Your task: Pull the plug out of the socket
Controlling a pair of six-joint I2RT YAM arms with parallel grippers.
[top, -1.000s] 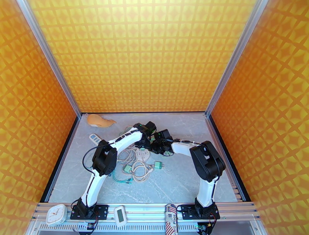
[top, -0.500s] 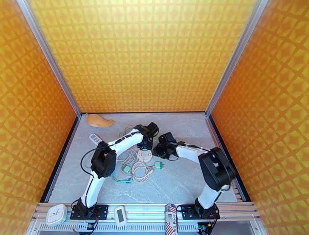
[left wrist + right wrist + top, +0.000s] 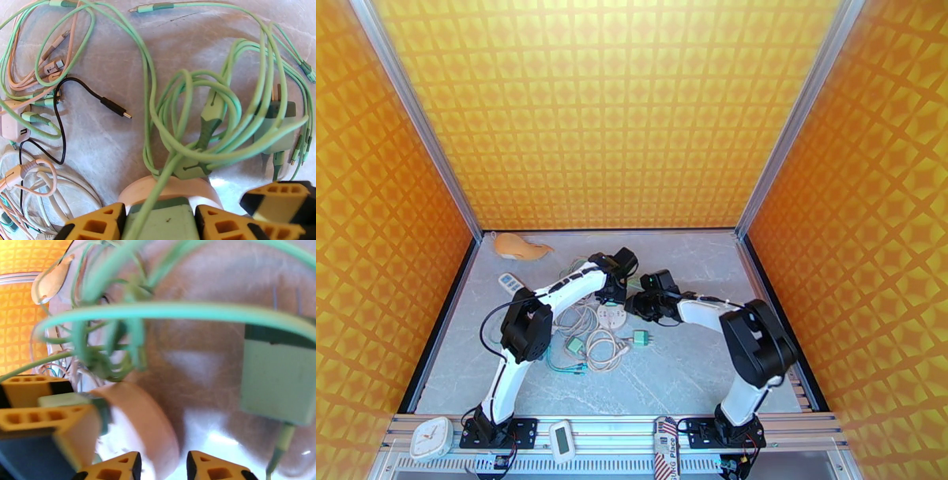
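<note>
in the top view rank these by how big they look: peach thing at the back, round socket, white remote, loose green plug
1. peach object
2. round socket
3. white remote and loose green plug: both small, too alike to rank

Bright, even light (wrist views glary, right one blurred close up).
</note>
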